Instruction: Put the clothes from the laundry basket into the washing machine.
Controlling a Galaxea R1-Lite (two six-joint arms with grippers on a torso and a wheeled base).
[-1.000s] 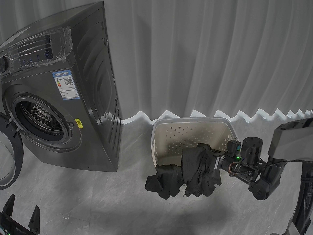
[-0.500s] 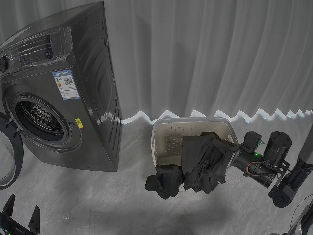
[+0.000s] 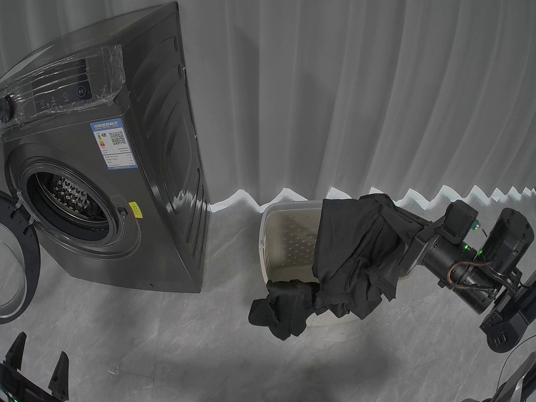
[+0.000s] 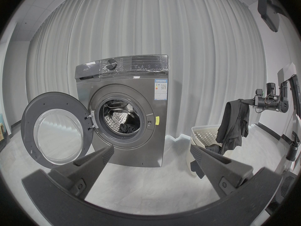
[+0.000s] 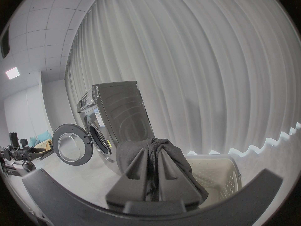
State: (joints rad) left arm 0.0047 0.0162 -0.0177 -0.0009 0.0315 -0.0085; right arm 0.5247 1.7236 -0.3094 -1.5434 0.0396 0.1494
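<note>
My right gripper [image 3: 406, 231] is shut on a black garment [image 3: 357, 252], which hangs above the white laundry basket [image 3: 282, 241]; the pinched cloth bunches between its fingers [image 5: 169, 170] in the right wrist view. Another dark garment [image 3: 282, 308] is draped over the basket's front rim onto the floor. The grey washing machine [image 3: 111, 157] stands to the left with its door [image 3: 14, 269] swung open and a dark item [image 4: 127, 128] lying in the drum. My left gripper [image 4: 150, 160] is open and empty, low at the front left [image 3: 36, 364].
White curtains [image 3: 346, 85] hang behind the machine and basket. Bare grey floor [image 3: 167, 341] lies between my left gripper, the machine and the basket. The open door juts out to the machine's left.
My right gripper has lifted the black garment up and to the right, out of the basket. The left arm and the garment over the rim have stayed put.
</note>
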